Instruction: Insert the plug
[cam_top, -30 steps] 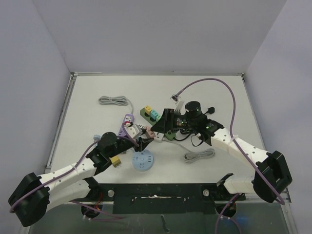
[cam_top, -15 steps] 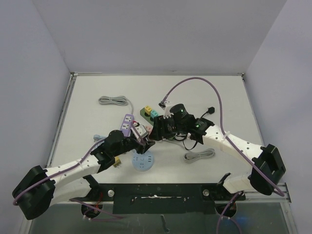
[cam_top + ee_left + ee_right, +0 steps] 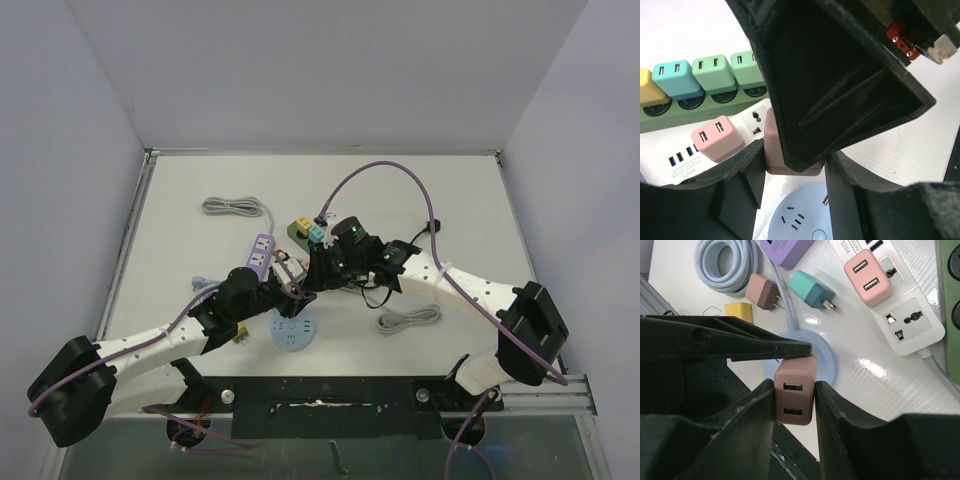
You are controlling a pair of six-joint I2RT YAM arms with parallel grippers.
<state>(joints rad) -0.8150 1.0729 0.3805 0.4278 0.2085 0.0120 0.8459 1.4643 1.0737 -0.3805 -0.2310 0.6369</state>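
Note:
The plug (image 3: 795, 395) is a dusty-pink block with two USB ports. It hangs above the round pale-blue socket (image 3: 823, 361) (image 3: 291, 331). My right gripper (image 3: 795, 407) is shut on the plug's two sides. My left gripper (image 3: 792, 182) also clamps the plug (image 3: 774, 152) from the opposite end, and one of its fingers (image 3: 745, 342) lies along the plug's top in the right wrist view. In the top view both grippers (image 3: 292, 290) (image 3: 312, 273) meet over the table's middle and hide the plug. The plug's prongs are hidden.
A white power strip (image 3: 905, 315) carries a pink plug (image 3: 867, 277). A green strip (image 3: 700, 107) holds yellow, teal and green plugs. A purple strip (image 3: 262, 250), loose teal (image 3: 812, 290), brown (image 3: 762, 290) and yellow (image 3: 737, 308) plugs and coiled cables (image 3: 232, 207) (image 3: 408, 320) lie around.
My right gripper has come down a little beside the left one and closed on the plug that the left gripper holds. The left arm has shifted slightly towards the round socket.

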